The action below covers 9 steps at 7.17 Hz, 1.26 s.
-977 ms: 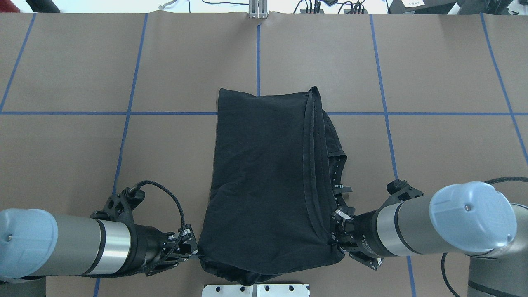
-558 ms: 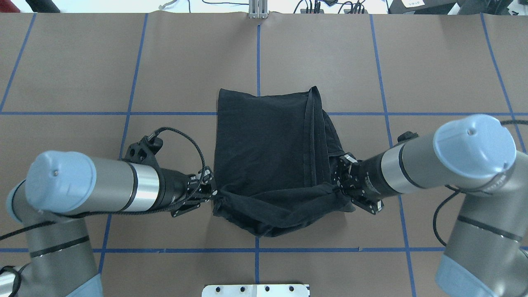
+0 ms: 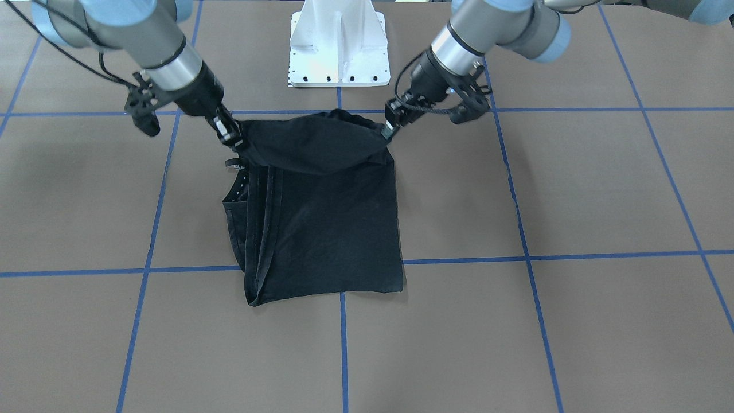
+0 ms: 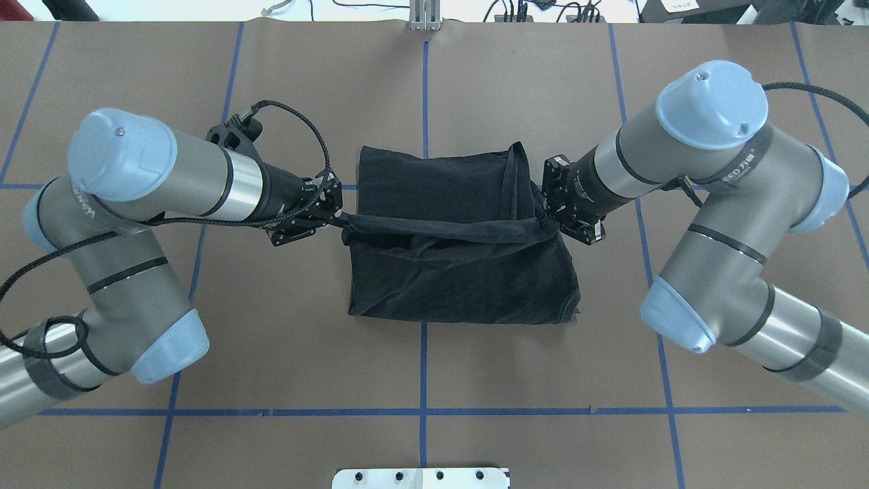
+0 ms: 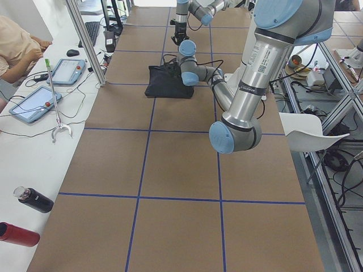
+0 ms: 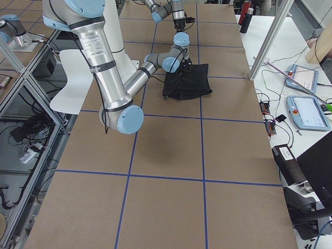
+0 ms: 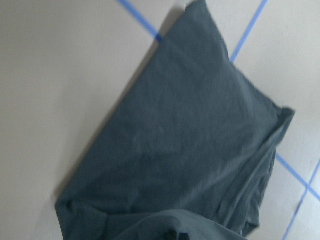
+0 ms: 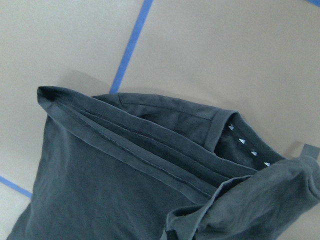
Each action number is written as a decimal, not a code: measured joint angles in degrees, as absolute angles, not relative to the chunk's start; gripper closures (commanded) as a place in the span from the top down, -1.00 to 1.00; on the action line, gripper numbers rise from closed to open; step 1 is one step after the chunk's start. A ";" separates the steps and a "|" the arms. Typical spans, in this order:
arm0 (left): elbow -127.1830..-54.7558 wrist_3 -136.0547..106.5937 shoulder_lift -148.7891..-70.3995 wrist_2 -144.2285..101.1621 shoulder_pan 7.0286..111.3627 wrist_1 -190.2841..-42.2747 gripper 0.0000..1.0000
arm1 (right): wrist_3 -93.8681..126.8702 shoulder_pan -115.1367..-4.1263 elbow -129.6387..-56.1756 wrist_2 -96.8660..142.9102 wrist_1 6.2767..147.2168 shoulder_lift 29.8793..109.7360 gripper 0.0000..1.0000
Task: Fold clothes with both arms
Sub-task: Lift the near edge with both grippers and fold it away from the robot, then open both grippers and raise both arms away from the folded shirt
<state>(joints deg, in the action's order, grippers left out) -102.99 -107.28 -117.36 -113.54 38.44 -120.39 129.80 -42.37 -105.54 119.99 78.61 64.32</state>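
Black T-shirt (image 4: 461, 278) (image 3: 321, 223): already folded lengthwise into a narrow stack, at the centre of the surface (image 4: 271, 339), straddling the middle blue tape line (image 4: 423, 88). No printed logo faces up in any view. The far half lies flat. The robot-side end is lifted and doubled over towards the far end. Its raised edge is stretched as a taut band across the shirt's width, with slack cloth draping from the band to the surface.

Left pincer (image 4: 337, 216) (image 3: 385, 133): pressed together on the left end of that band, pinching the cloth (only a small bunch shows at the tip). Right pincer (image 4: 544, 217) (image 3: 235, 140): likewise clamped on the right end. Both tips sit just off the shirt's side edges, above the surface.

Left wrist view: the flat part of the shirt from above, with the lifted cloth at the bottom of the frame. Right wrist view: stacked hems along the shirt's right side, and the neckband (image 8: 218, 131) with small white marks inside it.

Both arms reach in from the sides, elbows bent (blue joint caps uppermost). The white pedestal base (image 3: 338, 46) stands on the robot side, well apart from the shirt. A side bench (image 5: 34, 147) beyond the surface holds two tablets (image 5: 29, 105) and two bottles (image 5: 34, 199).
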 measured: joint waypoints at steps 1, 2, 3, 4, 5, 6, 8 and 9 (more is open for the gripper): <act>-99.71 -106.04 -119.18 -113.68 40.19 -120.60 -1.00 | 129.22 -43.45 -102.21 120.14 78.54 62.12 -1.00; -97.01 -105.15 -120.61 -113.66 41.49 -121.05 -1.00 | 128.60 -44.46 -98.84 120.22 78.50 59.89 -1.00; -93.84 -104.08 -122.06 -113.58 42.53 -122.40 -1.00 | 127.64 -45.38 -95.15 120.28 78.49 57.51 -1.00; -90.47 -103.40 -123.31 -113.51 43.31 -124.64 -1.00 | 126.43 -46.02 -91.75 120.35 78.46 55.42 -1.00; -87.79 -102.91 -124.15 -113.44 43.82 -126.98 -1.00 | 124.93 -46.46 -88.69 120.43 78.39 53.70 -1.00; -85.82 -102.33 -124.73 -112.76 44.07 -128.78 -0.70 | 123.52 -46.80 -85.61 120.47 77.71 52.16 -0.69; -79.60 -101.04 -127.12 -109.17 44.31 -132.77 -0.03 | 121.35 -47.82 -76.58 120.49 72.10 48.76 0.99; -75.07 -98.73 -128.59 -106.56 44.81 -135.74 0.12 | 118.60 -48.75 -70.35 120.41 68.73 45.95 1.00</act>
<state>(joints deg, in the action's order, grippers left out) -75.07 -98.73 -128.59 -106.56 44.81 -135.74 118.60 -48.75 -70.35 120.41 68.73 45.95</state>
